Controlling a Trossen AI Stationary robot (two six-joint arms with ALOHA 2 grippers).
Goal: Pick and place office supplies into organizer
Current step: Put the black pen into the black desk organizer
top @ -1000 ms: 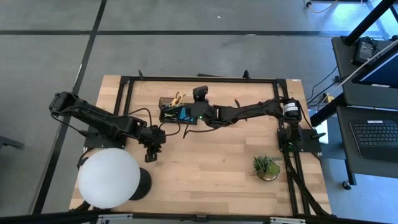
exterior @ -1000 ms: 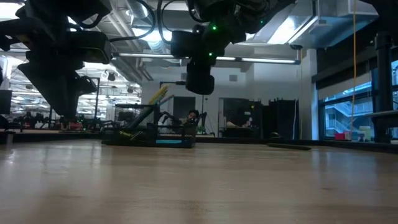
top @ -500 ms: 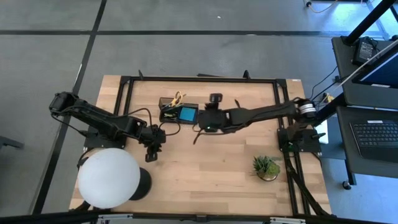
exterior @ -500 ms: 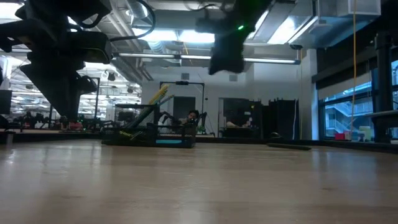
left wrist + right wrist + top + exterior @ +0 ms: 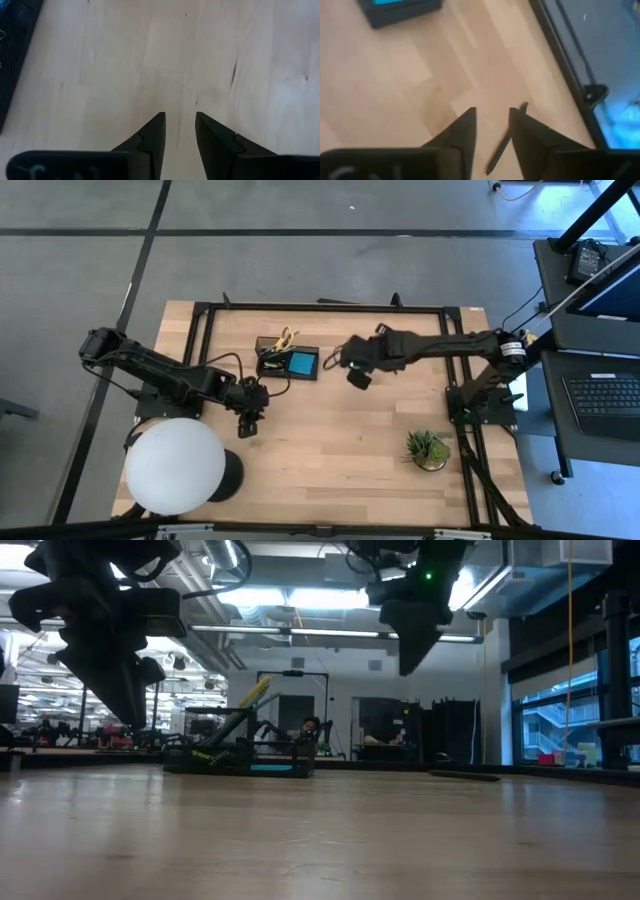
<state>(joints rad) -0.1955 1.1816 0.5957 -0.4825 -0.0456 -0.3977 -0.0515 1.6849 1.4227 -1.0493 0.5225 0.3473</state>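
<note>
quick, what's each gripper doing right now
Left gripper: jaws open, holding nothing, over bare wooden table.
Right gripper: jaws open, holding nothing, above thin dark pen.

The table (image 5: 340,445) was a pale wooden top with a black metal frame (image 5: 203,320) bolted along its far edge and both sides. Toward the far side sat the black organizer (image 5: 287,361) — a blue note pad (image 5: 302,363) in one compartment, yellow-handled scissors (image 5: 286,337) sticking out of another. A dark pen (image 5: 506,138) lay loose on the bare wood near the frame rail. A white globe lamp (image 5: 175,465) stood at the near left corner, and a small potted plant (image 5: 428,447) near the right edge — well apart from it.
</note>
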